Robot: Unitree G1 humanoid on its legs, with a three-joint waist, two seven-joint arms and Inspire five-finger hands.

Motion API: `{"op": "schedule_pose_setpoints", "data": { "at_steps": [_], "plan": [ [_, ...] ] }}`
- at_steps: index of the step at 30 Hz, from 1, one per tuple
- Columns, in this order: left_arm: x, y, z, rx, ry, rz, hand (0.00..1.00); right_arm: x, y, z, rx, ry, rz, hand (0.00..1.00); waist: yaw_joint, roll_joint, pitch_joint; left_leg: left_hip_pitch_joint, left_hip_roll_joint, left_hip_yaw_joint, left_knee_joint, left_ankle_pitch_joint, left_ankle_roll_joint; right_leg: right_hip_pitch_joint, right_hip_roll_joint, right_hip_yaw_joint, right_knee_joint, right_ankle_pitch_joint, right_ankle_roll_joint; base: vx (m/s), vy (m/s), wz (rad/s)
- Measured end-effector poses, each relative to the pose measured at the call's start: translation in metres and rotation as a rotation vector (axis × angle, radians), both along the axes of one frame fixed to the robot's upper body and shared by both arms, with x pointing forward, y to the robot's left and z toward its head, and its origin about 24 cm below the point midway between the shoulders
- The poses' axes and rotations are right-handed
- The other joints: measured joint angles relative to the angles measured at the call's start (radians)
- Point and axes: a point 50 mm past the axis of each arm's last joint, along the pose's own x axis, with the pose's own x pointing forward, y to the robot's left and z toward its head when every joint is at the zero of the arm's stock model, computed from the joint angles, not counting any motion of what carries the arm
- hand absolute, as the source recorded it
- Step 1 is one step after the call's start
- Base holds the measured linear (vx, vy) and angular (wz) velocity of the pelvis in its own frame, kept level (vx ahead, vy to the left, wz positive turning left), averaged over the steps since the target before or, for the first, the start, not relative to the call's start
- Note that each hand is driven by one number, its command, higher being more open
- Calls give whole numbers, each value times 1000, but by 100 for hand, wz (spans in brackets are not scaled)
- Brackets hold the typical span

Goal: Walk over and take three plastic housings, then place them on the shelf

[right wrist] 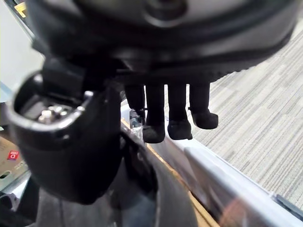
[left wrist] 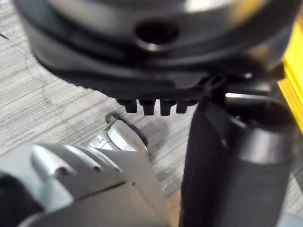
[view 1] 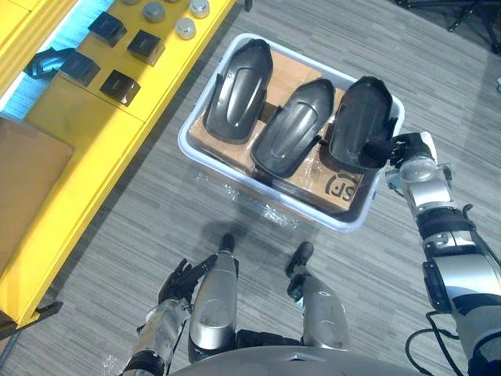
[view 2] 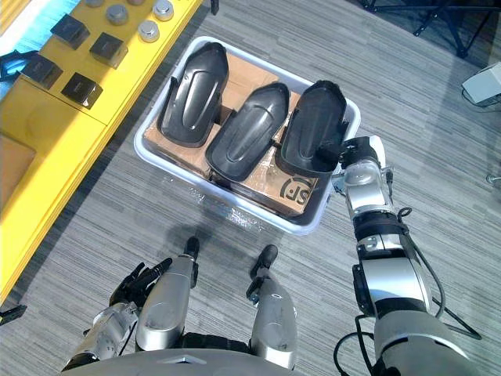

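**A:** Entry one, plastic housings [view 1: 293, 129], black?
**B:** Three.
**A:** Tubs?
**B:** One white tub [view 1: 182, 142], with one cardboard sheet [view 1: 291, 69] lining it.
**A:** Next, the yellow bench [view 1: 94, 133]. How many square black blocks [view 1: 145, 45]?
**B:** Four.
**A:** Round grey caps [view 1: 185, 28]?
**B:** Five, two of them cut off by the top edge of the view.
**A:** Anything else listed there?
**B:** One brown panel [view 1: 23, 172] and one black angled piece [view 1: 43, 61].
**A:** Benches themselves?
**B:** One.
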Motion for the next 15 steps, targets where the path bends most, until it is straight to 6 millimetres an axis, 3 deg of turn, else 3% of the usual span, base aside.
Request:
{"op": "schedule_pose_setpoints", "data": {
  "at_steps": [11, 13, 15],
  "plan": [
    [-12, 10, 9, 20, -52, 21, 100, -27, 26, -4, -78, -174, 60, 0, -10, -71, -14, 158, 3, 44, -110, 8, -7, 118, 19, 27, -77, 5, 5, 47, 1, -9],
    [-11, 11, 21, 8, -120, 42, 100, -41, 38, -17, -94, -221, 55, 0, -24, -102, -77, 173, 0, 54, -142, 12, -8, 127, 21, 29, -109, 10, 12, 116, 9, -5],
    [-5, 6, 29, -5, -170, 43, 100, -47, 43, -22, -115, -241, 53, 0, -32, -110, -100, 197, -3, 60, -157, 13, -8, 151, 21, 29, -127, 11, 15, 109, 18, -3]
  ]
}}
